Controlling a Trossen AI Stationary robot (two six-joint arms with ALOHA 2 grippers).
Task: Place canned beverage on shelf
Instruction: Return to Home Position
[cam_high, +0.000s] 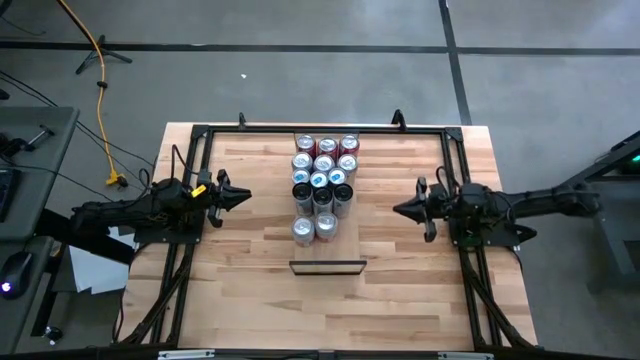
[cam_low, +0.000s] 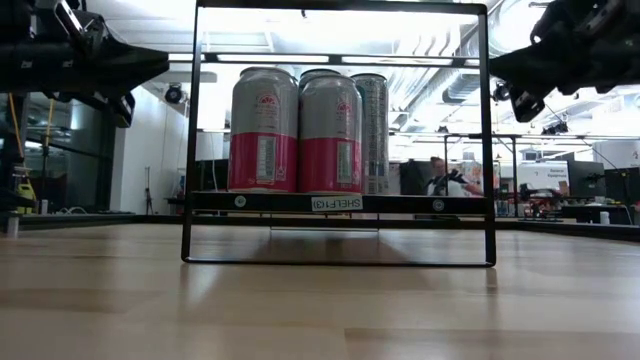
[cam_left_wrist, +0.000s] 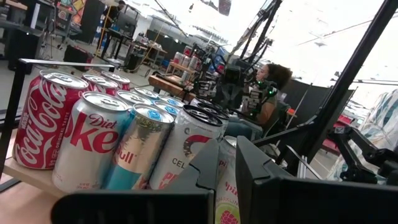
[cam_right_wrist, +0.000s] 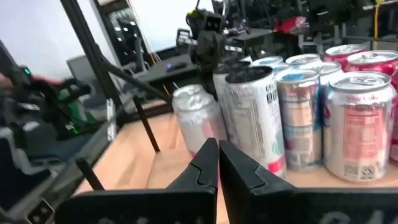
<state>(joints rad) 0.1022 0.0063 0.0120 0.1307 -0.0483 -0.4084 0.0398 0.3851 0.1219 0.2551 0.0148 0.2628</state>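
A: Open tabletop (cam_high: 250, 300) either side of the shelf (cam_high: 327, 232); bare wood between each arm and the cans (cam_high: 324, 178).

B: Cans packed in rows on the shelf, two at the near end (cam_high: 314, 229), inside the black frame (cam_high: 327, 267).

A: Left gripper (cam_high: 243, 197) pinched closed, empty, left of the cans. Right gripper (cam_high: 400, 209) closed, empty, opposite.

My striped butcher-block tabletop (cam_high: 250, 250) carries a thin black wire frame (cam_low: 487, 150). Inside it sits the long light-wood shelf (cam_high: 325, 245), and a cluster of upright red, silver and dark beverage cans (cam_high: 323, 180) stands on its far part.
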